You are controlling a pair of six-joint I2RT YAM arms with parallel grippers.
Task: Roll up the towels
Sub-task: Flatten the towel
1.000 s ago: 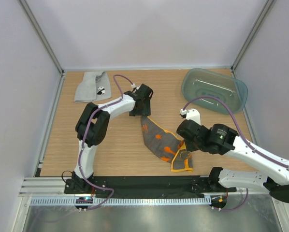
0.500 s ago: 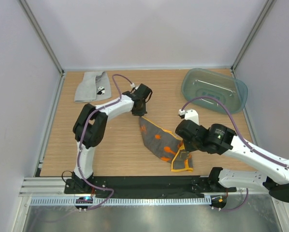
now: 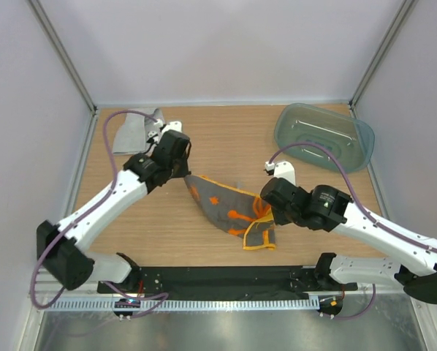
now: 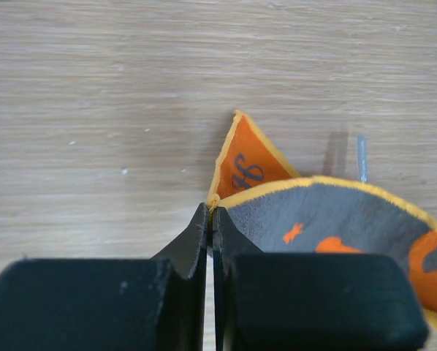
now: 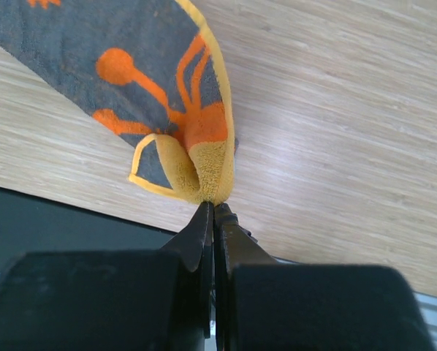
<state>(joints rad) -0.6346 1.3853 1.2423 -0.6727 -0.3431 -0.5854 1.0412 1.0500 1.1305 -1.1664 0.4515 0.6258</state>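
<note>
The dark grey towel with an orange pattern (image 3: pixel 229 205) hangs stretched between both grippers over the middle of the table. My left gripper (image 3: pixel 184 175) is shut on its left corner; the left wrist view shows the yellow hem pinched at the fingertips (image 4: pixel 210 209), with the towel (image 4: pixel 335 219) spreading to the right. My right gripper (image 3: pixel 267 213) is shut on the bunched right corner, seen in the right wrist view as a yellow fold at the tips (image 5: pixel 213 205) below the towel (image 5: pixel 145 66). The light grey towel (image 3: pixel 133 131) lies flat at the back left, partly behind the left arm.
A translucent blue-green plastic tub (image 3: pixel 324 136) stands at the back right. The black strip of the table's front edge (image 5: pixel 50 219) runs just below the right gripper. Grey walls enclose the table on three sides.
The left gripper shut on the dark grey towel's corner and pulled it left, the arm swinging out toward the left. The right gripper shifted slightly left and back with its corner.
</note>
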